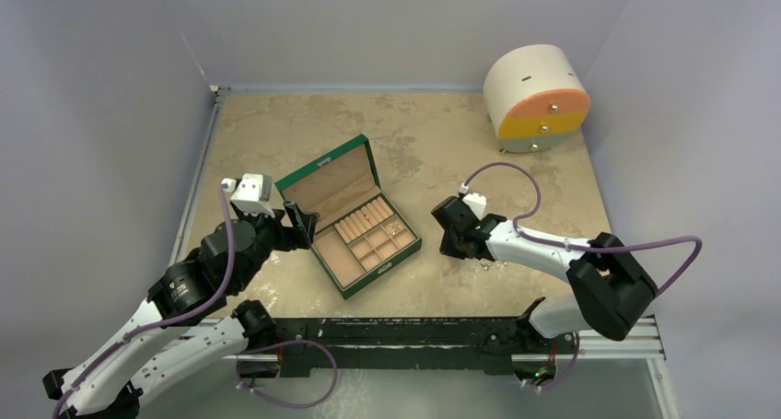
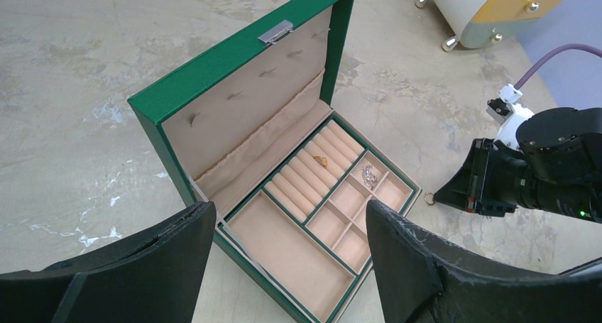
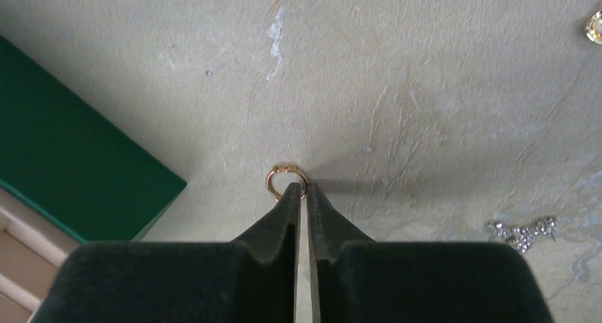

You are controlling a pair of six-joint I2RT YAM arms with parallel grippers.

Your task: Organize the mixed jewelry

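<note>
A small gold ring (image 3: 282, 172) lies on the table just off the right corner of the open green jewelry box (image 1: 324, 181). My right gripper (image 3: 303, 188) is lowered onto it, its jaws shut on the ring's right edge. The ring also shows in the left wrist view (image 2: 428, 197) in front of the right gripper (image 1: 451, 239). In the box (image 2: 234, 103), a gold piece (image 2: 321, 160) sits on the ring rolls and a silver piece (image 2: 368, 174) in a small compartment. My left gripper (image 2: 289, 209) is open and empty at the box's near left side (image 1: 299, 221).
Sparkly silver earrings (image 3: 524, 234) and another gold piece (image 3: 595, 28) lie on the table to the right of the right gripper. The round white-and-orange drawer cabinet (image 1: 536, 97) stands at the back right. Walls close in the table at left and back.
</note>
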